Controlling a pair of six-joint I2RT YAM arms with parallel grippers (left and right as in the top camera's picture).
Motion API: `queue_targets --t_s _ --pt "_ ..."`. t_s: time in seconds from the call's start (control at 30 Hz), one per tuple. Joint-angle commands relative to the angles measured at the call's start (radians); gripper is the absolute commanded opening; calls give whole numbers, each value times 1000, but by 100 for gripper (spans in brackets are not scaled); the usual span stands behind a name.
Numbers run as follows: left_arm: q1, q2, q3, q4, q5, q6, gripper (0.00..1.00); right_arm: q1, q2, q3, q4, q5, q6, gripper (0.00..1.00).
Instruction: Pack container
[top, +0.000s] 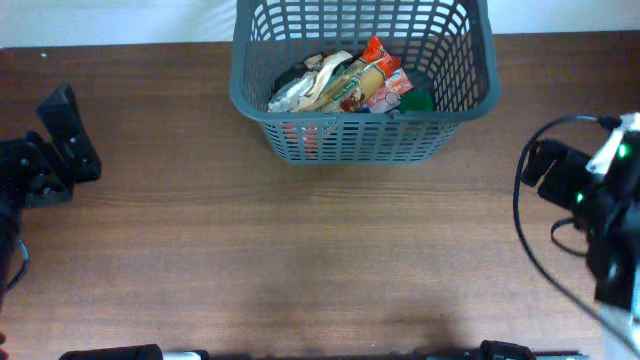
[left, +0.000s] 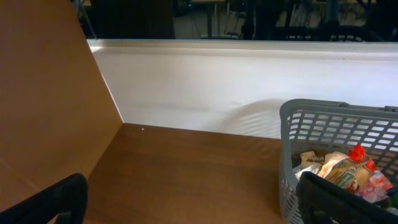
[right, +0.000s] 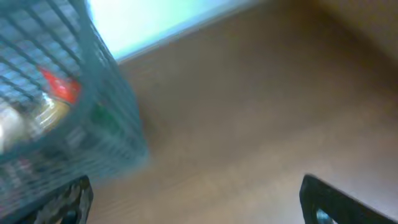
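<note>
Mostly grey lattice container (top: 400, 140), thick rim, grocery packets (top: 345, 85) inside.

Grey lattice basket (top: 360, 140) holds red, cream and green packets (top: 350, 85) on brown wood-grain table (top: 300, 250).

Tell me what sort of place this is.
Likely a robotics lab or office, not a shop: wooden table, white backboard behind it, dim furniture beyond, packets staged in a basket.
</note>
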Motion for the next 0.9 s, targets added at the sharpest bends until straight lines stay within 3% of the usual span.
queue_targets --t_s 0.0,0.33,0.47,0.87 --pt "7 2 2 0 7 8 99 28 -131 -146 155 -23 12 99" --pt "7 2 2 0 7 8 99 78 -451 -517 554 -20 3 99" --pt "7 2 2 0 7 8 99 99 -550 -640 615 -20 -5 99" --pt "7 2 2 0 7 8 99 182 -842 -931 755 -20 -230 99"
